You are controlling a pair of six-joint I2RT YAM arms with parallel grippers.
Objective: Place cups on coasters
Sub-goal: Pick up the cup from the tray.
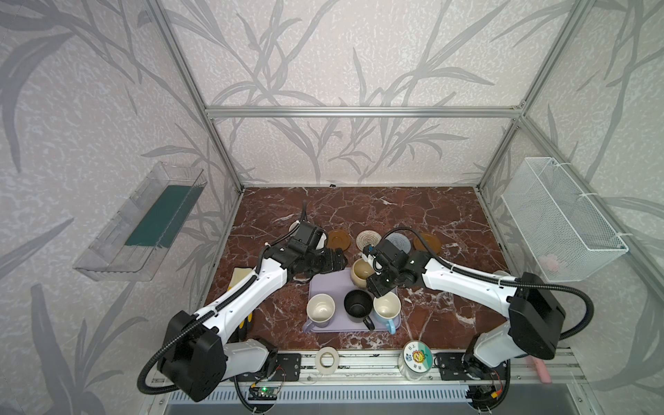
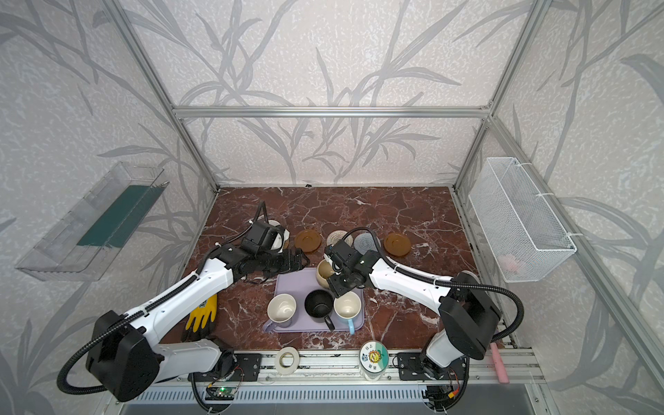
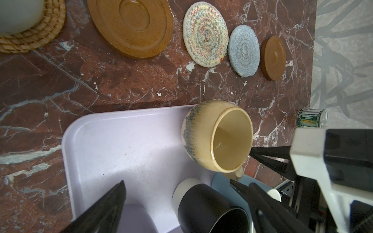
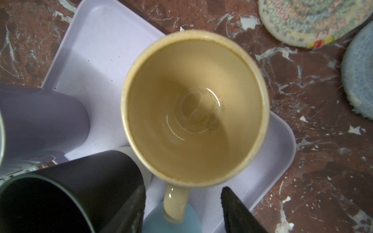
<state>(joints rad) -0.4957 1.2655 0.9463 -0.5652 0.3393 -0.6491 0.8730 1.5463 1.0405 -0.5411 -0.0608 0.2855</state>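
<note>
The right gripper [image 4: 184, 193] hangs over the rounded beige ceramic mug [image 4: 193, 109], its jaws partly open and set to either side of the mug's handle [image 4: 175, 203]. That is a sensible hold, since the mug's round belly is too broad to pinch, while the handle sticks out towards the near side and the arm can reach it. The right wrist view shows a gap on each side of the handle, though the picture blurs lower down, so I cannot be sure that nothing touches there. The mug stands upright in the far corner of the lavender rectangular plastic tray [image 3: 121, 141], on the right arm's side. It is crowded from the near side by the black mug [image 1: 357, 305] and the light blue mug [image 1: 387, 308], with the lavender mug [image 1: 320, 309] further along. The left gripper [image 3: 177, 182] is wide open and holds nothing. It hovers over the tray's bare part, probably to keep clear. On the red-brown marble counter [image 1: 431, 215], the white mug [image 3: 18, 16] already sits on the tan woven rattan coaster [image 3: 50, 30]. The brown wooden coaster [image 3: 131, 26], the cream woven coaster [image 3: 205, 34], the grey-blue woven coaster [image 3: 244, 50] and the second brown wooden coaster [image 3: 273, 57] lie bare in a row just beyond the tray.
</note>
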